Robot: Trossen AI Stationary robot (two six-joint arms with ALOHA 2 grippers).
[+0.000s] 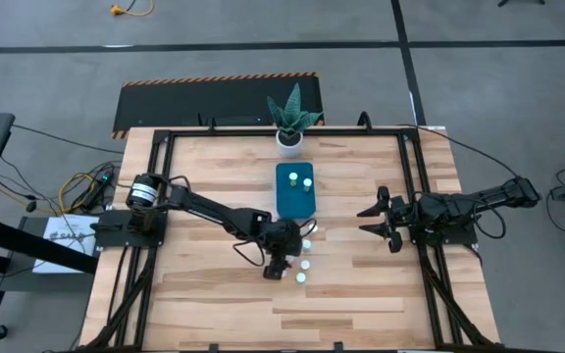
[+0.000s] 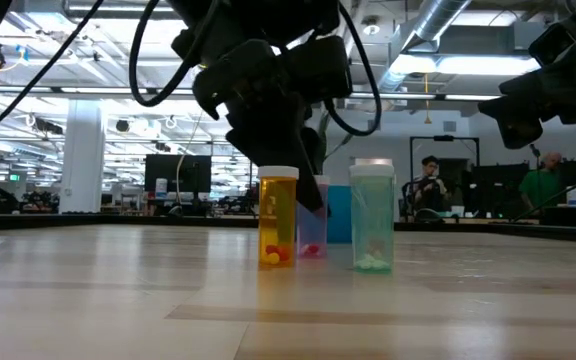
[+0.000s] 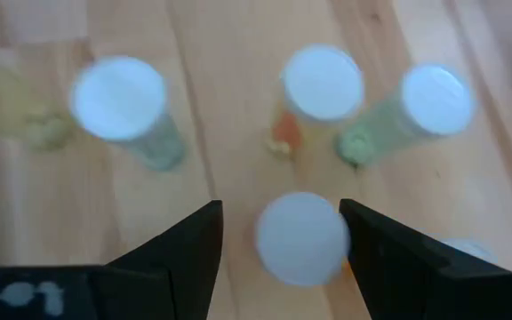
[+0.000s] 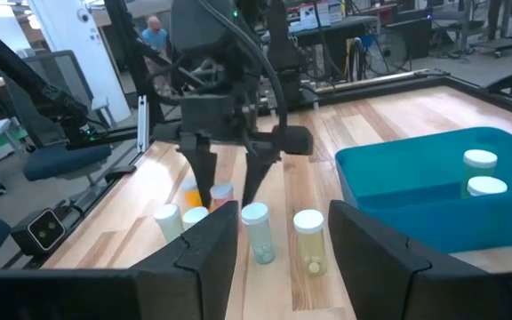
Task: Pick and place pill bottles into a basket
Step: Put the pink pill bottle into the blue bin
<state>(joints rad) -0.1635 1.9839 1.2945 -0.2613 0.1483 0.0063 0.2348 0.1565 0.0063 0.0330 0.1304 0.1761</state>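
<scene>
My left gripper (image 1: pixel 284 265) hangs over the cluster of pill bottles (image 1: pixel 303 263) on the wooden table (image 1: pixel 204 176), just in front of the basket (image 1: pixel 296 199), with its fingers (image 3: pixel 185 253) spread apart on either side of 1 white-capped bottle (image 3: pixel 301 238) and not closed on it. From the left wrist I see 5 more caps besides that one, among them 1 on an orange bottle (image 3: pixel 324 84), 1 on a greenish bottle (image 3: pixel 436 98), and 1 on a pale bottle (image 3: pixel 119 98) standing off to the side. The low view shows the orange bottle (image 2: pixel 278 217) and a clear green bottle (image 2: pixel 372 215) upright side by side, with my left gripper (image 2: pixel 303 180) coming down behind them. The teal basket (image 4: pixel 416 178) already holds 2 bottles (image 4: pixel 482 173), standing close together. My right gripper (image 1: pixel 373 222) waits well apart over the right side of the table, its fingers (image 4: pixel 204 253) open and holding nothing. A potted plant (image 1: pixel 290 118) stands at the far edge of the table behind the basket.
</scene>
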